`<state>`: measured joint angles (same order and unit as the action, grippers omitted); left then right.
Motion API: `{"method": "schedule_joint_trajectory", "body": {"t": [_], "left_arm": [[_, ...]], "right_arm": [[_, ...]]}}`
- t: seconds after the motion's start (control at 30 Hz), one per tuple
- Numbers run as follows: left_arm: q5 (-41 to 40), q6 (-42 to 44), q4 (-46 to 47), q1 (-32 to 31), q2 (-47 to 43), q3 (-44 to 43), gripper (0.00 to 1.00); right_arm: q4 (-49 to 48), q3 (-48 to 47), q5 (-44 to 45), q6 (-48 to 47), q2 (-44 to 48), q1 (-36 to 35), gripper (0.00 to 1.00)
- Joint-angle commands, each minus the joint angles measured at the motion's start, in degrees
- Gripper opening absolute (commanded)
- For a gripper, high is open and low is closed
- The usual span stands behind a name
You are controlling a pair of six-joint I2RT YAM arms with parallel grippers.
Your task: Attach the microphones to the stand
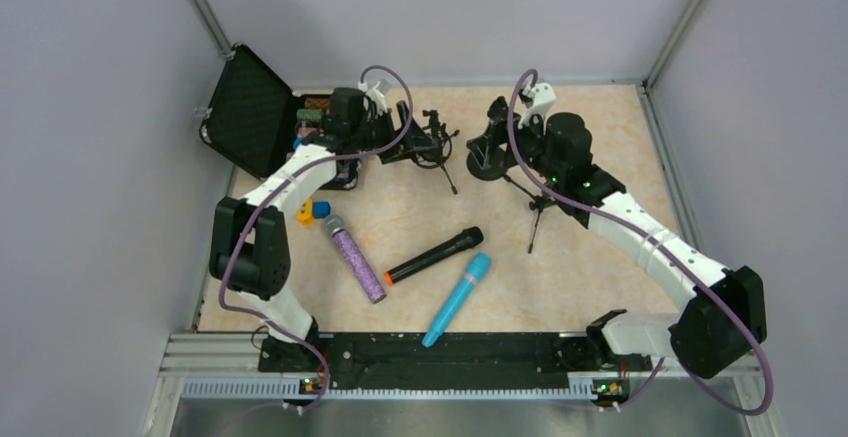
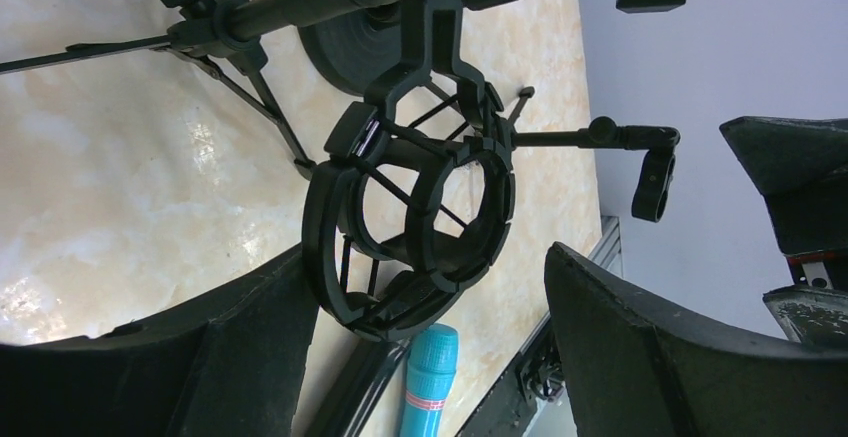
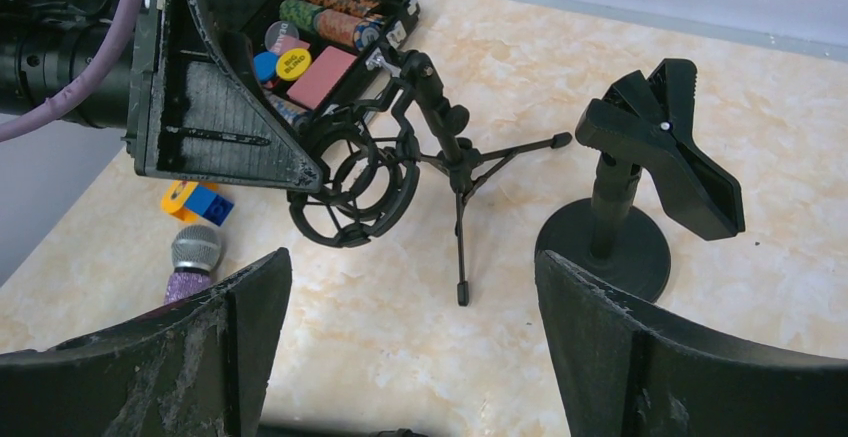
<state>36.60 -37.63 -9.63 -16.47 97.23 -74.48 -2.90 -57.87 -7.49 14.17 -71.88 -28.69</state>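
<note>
My left fingers (image 2: 240, 357) fill the lower frame, spread wide, with the shock-mount ring (image 2: 410, 227) between them. Whether it touches them I cannot tell. The blue microphone (image 2: 430, 382) is cut off at the bottom edge. From above, the purple microphone (image 1: 352, 255), black microphone (image 1: 434, 255) and the blue one lie on the bench (image 1: 560, 287) at lower centre, well apart from both pairs of fingers. My right fingers (image 3: 650, 357) gape wide, holding nothing, and the clip stand (image 3: 640, 177) is beyond them.

The glittery purple microphone (image 1: 355, 260), black orange-ended microphone (image 1: 434, 255) and light blue microphone (image 1: 457, 299) lie side by side on the bench (image 1: 625, 127), centre frame.
</note>
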Motion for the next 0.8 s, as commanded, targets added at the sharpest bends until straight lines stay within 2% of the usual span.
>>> {"method": "schedule_joint_trajectory", "body": {"t": [0.0,0.2,0.43,0.67,0.77], "left_arm": [[-2.2,2.3,1.7,-0.3,-3.9,0.1,0.85],[-11.2,5.4,-4.0,-0.3,-6.1,0.5,0.9],[-20.5,6.4,-4.8,-0.3,-13.0,4.2,0.93],[-34.1,5.7,-8.7,-0.2,-22.6,10.3,0.98],[-41.1,4.3,-13.5,-0.2,-25.5,11.6,0.98]], "right_arm": [[-0.3,-2.9,-0.7,0.6,-0.1,0.1,0.9],[0.9,-2.9,-0.8,0.9,0.7,0.1,0.92],[1.4,-2.7,-1.0,1.2,1.5,0.1,0.95],[2.7,-2.1,-2.6,2.8,2.9,0.1,0.97],[2.2,-1.1,-3.2,4.0,3.6,0.1,0.98]]}}
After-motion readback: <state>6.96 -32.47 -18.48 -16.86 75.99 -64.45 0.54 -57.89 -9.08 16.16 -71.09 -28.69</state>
